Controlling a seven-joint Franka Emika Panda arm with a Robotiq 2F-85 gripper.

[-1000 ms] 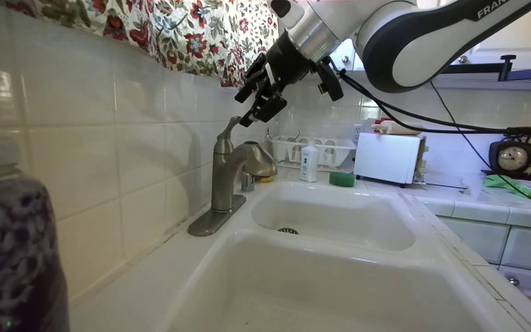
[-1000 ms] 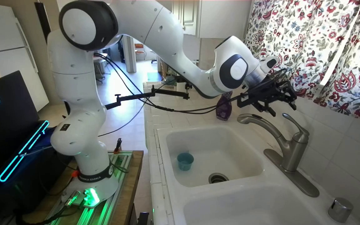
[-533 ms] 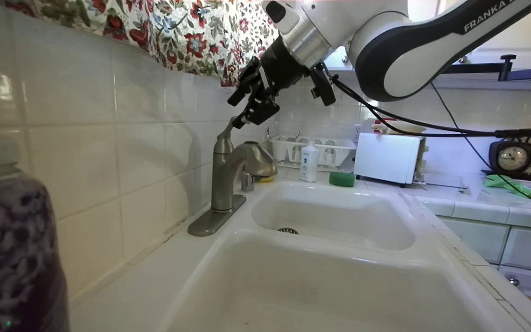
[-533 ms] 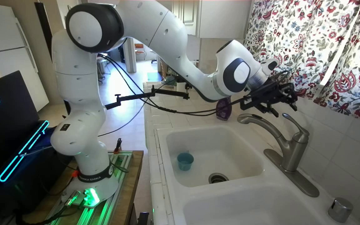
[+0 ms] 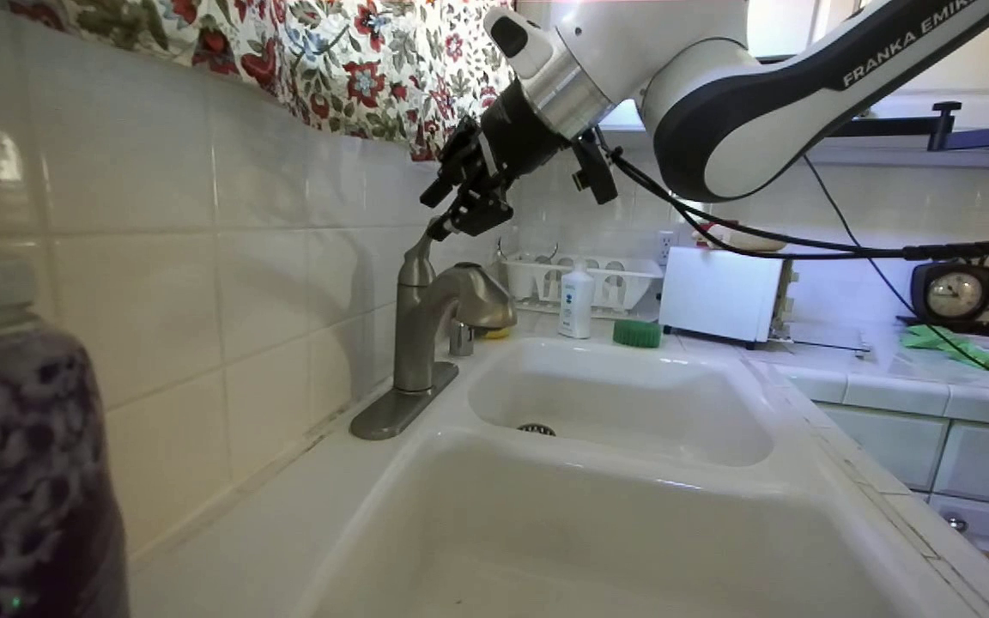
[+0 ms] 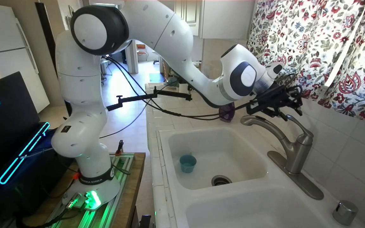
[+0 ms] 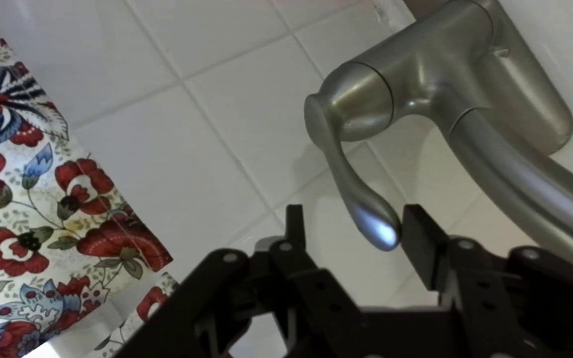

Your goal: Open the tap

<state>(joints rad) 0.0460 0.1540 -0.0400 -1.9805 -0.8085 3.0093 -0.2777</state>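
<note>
The white arm (image 6: 176, 41), seen in an exterior view, arches up from a base at eight o'clock of its tip, its end tipped downward – a pose that suits, I would judge, coming at something tall from above. Toward two o'clock from that end hangs the flowered curtain (image 6: 315, 50), which probably leaves little spare room on that side. Below spreads the double sink (image 6: 215, 155). Between two and three o'clock from its middle, on the back ledge, the tap (image 6: 296, 153) stands upright; its spout (image 6: 265, 124) reaches out to ten o'clock, presumably so that water falls into a basin. No stream shows, so the opening seems still to be done. The pincer (image 7: 354, 223) comes in from six o'clock in the wrist view, its fingers (image 7: 426, 253) spread apart and clamped on nothing. A teal cup (image 6: 188, 163) stands in the sink at eight o'clock from the spout's tip, away from the work. The thin lever (image 7: 353, 186) points to five o'clock from its hub in the wrist view, and its tip lies between the fingers – hard by the one at three o'clock, with a wide gap toward nine. Whether that finger touches it I cannot tell. The spread looks meant to straddle the lever, so both could close on it; the smooth tip might slip from a grip taken near its end.
</note>
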